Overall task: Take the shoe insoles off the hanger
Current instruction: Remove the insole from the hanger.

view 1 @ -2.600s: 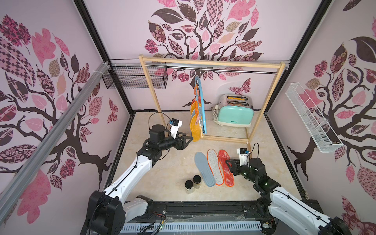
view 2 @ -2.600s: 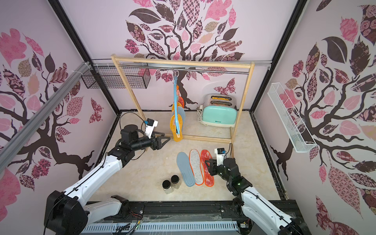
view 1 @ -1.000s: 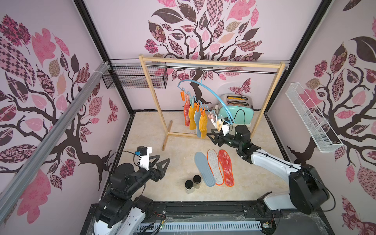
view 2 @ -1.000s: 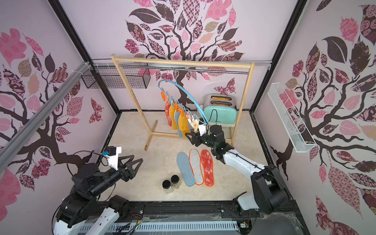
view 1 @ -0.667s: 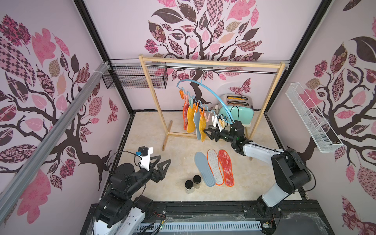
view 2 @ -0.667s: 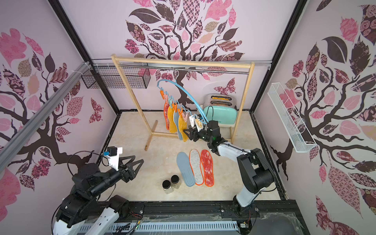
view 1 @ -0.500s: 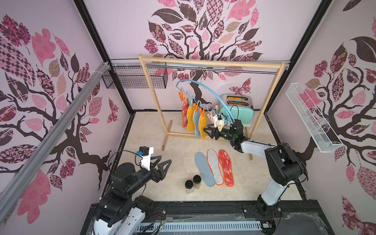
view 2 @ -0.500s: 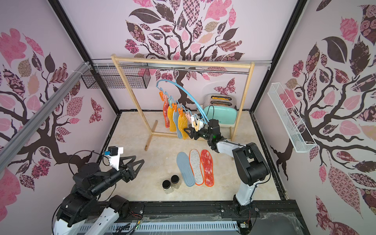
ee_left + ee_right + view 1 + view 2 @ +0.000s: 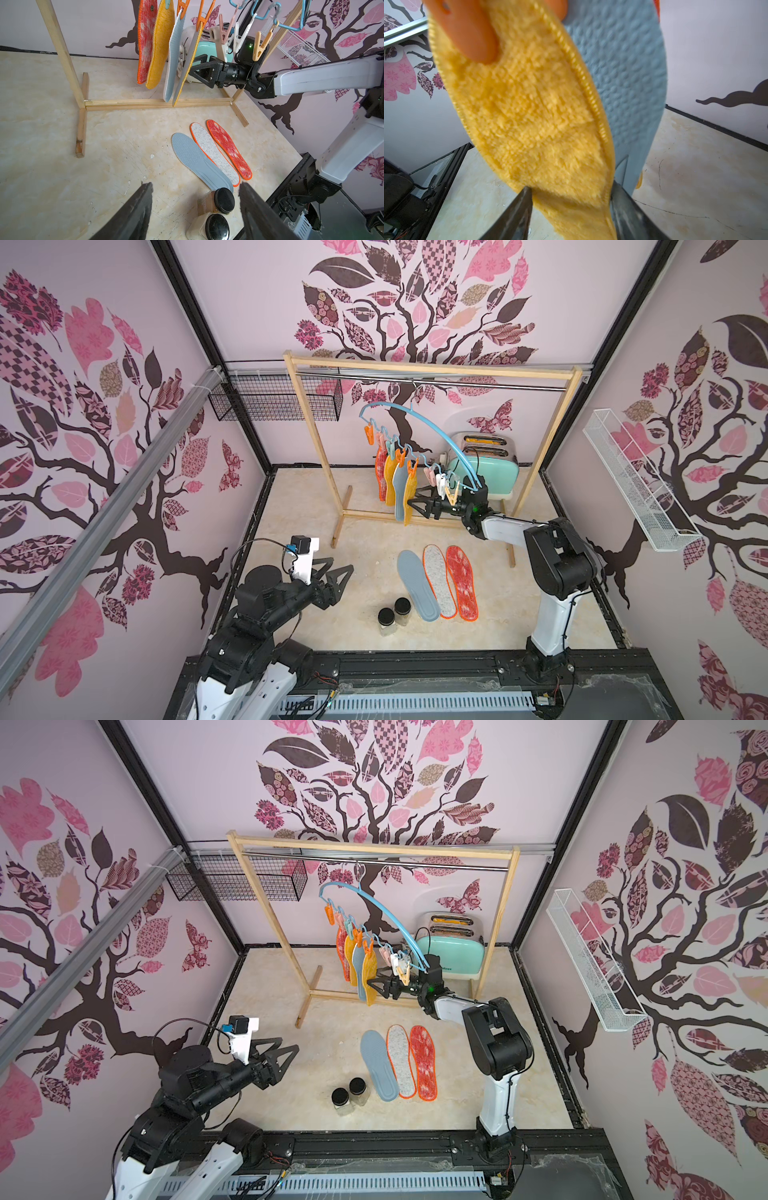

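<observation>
Right gripper [image 9: 570, 187] has advanced to the hanger [image 9: 409, 409] at frame centre, jaws apart astride the front mustard insole [image 9: 529, 108], not yet clamped. Left gripper [image 9: 343, 565], lower left, is apart and idle.

Right wrist view: front yellow insole [image 9: 533, 116] blurred, fills most of frame, top and lower end cut off; orange clothespin [image 9: 467, 31] on it blurred, clipped at top edge. Behind it, grey-blue insole [image 9: 629, 72] partly hidden. Right jaws seen only as inner edges at bottom edge; contact with front yellow insole: can't tell. Left wrist view: hanger [image 9: 304, 10] arc cut off at top, left jaws cut at bottom edge, one of the jars [image 9: 224, 200] clipped. Both top views: rear yellow insole [image 9: 390, 483] half hidden by grey-blue one.
</observation>
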{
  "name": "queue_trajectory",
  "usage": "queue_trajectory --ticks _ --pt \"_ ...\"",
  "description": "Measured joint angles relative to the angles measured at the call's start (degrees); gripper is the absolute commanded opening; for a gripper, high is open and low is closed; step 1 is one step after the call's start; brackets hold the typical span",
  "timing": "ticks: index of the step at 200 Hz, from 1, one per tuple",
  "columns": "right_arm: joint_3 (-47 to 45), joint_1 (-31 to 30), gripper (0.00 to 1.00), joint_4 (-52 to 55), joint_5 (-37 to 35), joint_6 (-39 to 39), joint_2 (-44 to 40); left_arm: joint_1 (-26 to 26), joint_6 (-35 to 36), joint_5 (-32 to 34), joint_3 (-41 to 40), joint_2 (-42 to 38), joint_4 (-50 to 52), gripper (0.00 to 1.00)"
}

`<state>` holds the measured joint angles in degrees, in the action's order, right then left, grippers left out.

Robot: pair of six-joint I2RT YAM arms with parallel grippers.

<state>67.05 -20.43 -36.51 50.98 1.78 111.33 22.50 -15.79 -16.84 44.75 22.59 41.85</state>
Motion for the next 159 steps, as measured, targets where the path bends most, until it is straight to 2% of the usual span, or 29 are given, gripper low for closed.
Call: queue_trajectory --ticks 28,118,137,159 --pt "0.79 0.00 0.59 0.00 1.73 -0.42 1.40 0.00 0.00 -0.17 0.00 0.00 0.02 0.70" --pt "0.68 0.02 0.19 -1.22 5.73 2.14 1.46 0.00 0.37 -0.17 -0.02 1.29 0.02 0.70" --pt "0.57 0.02 0.17 -1.20 6.34 2.54 1.46 0.00 0.42 -0.15 -0.02 1.09 0.00 0.70" --pt "0.26 0.02 0.09 -1.18 6.86 3.10 1.44 0.00 0.42 -0.15 -0.02 1.07 0.00 0.70"
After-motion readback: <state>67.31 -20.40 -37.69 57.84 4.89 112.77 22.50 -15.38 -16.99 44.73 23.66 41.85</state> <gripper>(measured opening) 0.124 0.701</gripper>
